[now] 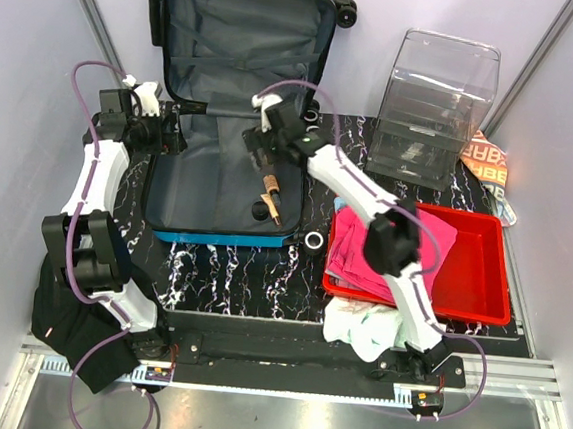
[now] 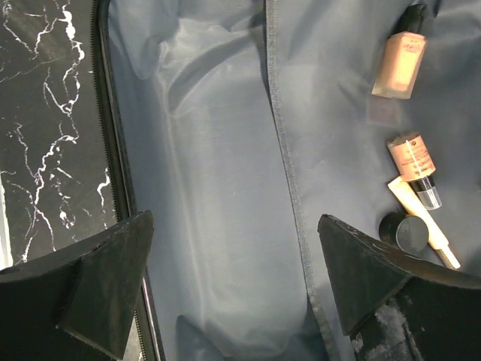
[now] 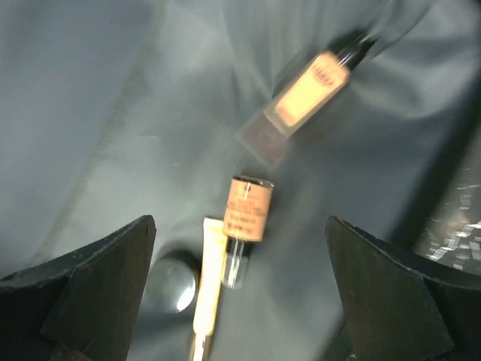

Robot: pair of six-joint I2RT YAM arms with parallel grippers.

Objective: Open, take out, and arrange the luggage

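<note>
Luggage [image 1: 219, 184]: lying open on the surface [image 1: 221, 269], lid [image 1: 246, 40] standing up at the far side; opening looks done. Cosmetics [image 3: 248, 210] are lying inside, so taking out and arranging are pending. Left hand [image 2: 237, 278], right hand [image 3: 239, 256]: hovering spread wide, empty.

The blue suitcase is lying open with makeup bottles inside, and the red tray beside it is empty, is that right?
No. The red tray is not empty: a pink cloth lies in it, as the top external view shows. The blue suitcase does lie open with makeup bottles inside.
</note>
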